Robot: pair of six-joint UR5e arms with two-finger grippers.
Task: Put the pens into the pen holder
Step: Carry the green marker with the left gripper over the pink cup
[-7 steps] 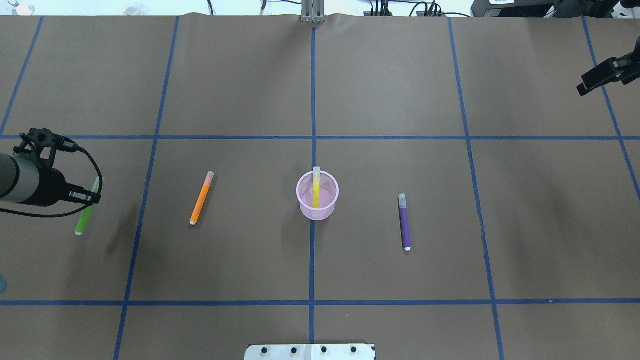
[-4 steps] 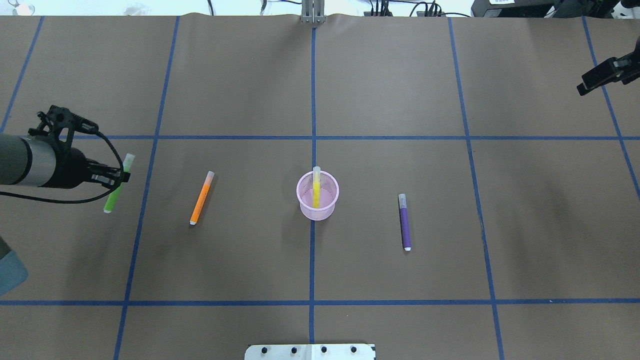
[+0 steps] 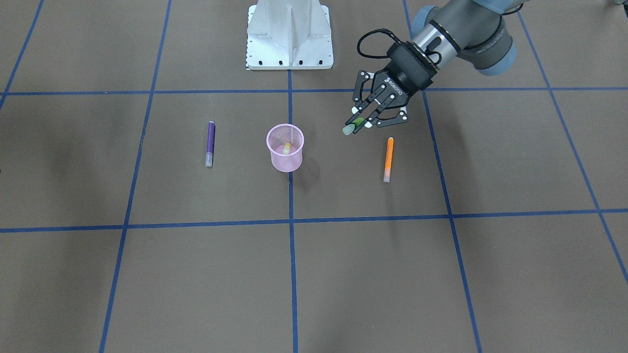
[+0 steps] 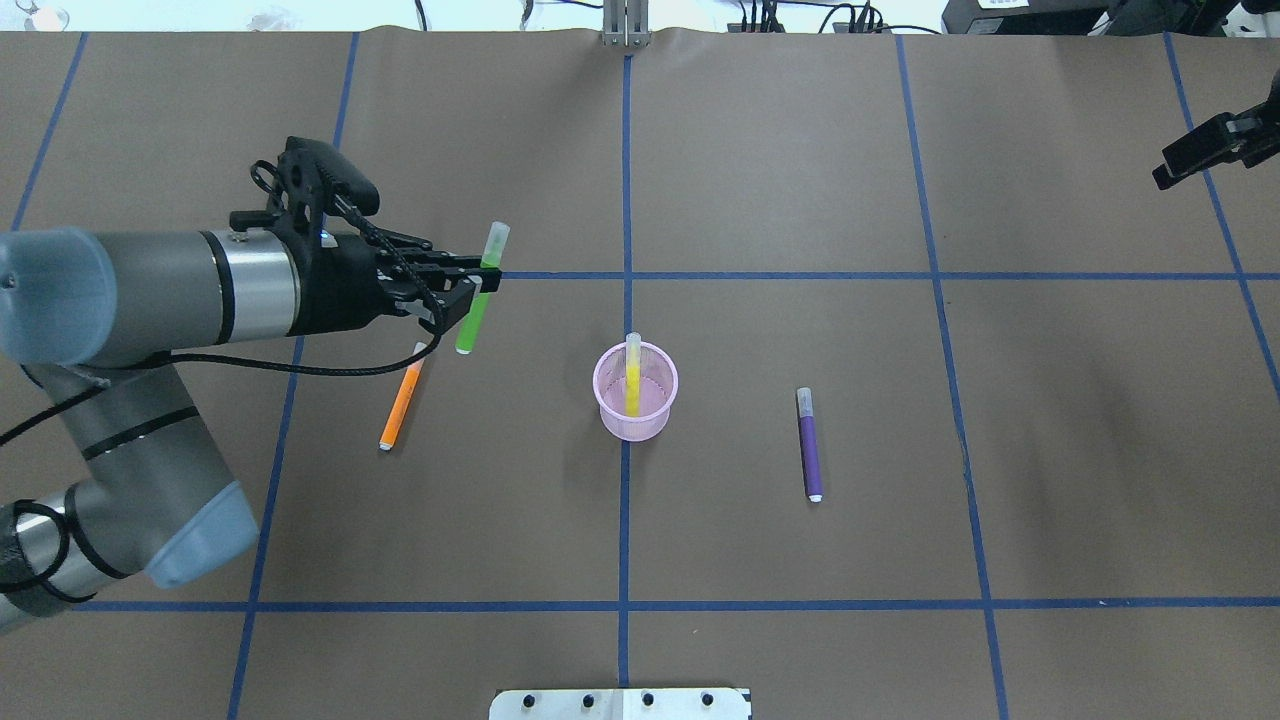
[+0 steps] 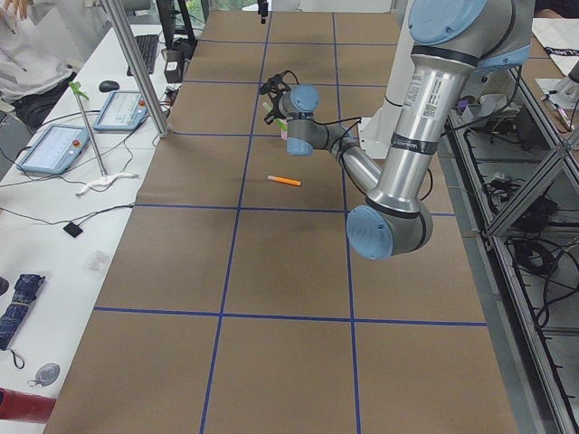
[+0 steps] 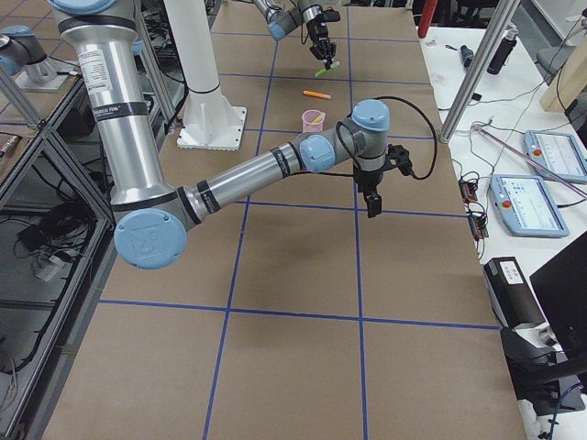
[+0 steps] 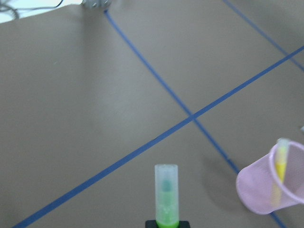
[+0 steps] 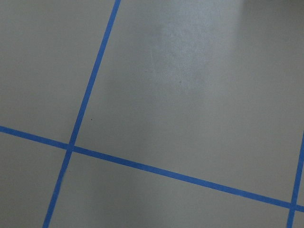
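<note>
Clamping the green pen (image 4: 472,322) in the left gripper (image 4: 482,283), aloft between the orange pen (image 4: 403,398) and the holder (image 4: 603,400). Showing the yellow pen (image 4: 633,385) standing inside, the purple pen (image 4: 810,445) lying beyond. Hanging the right gripper (image 4: 1163,180) well apart, wide open and empty.

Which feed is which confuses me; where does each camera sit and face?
Front-facing: across table, facing base; left arm carries slim green pen.
Overhead: behind robot, looking down; left arm, right fingers.
Exterior left: table's end; left arm near.
Exterior right: opposite end; right arm near.
Left wrist: past pen toward round pink wire-mesh pen holder.
Right wrist: table surface only.
Overhead and left wrist share the holder.
</note>
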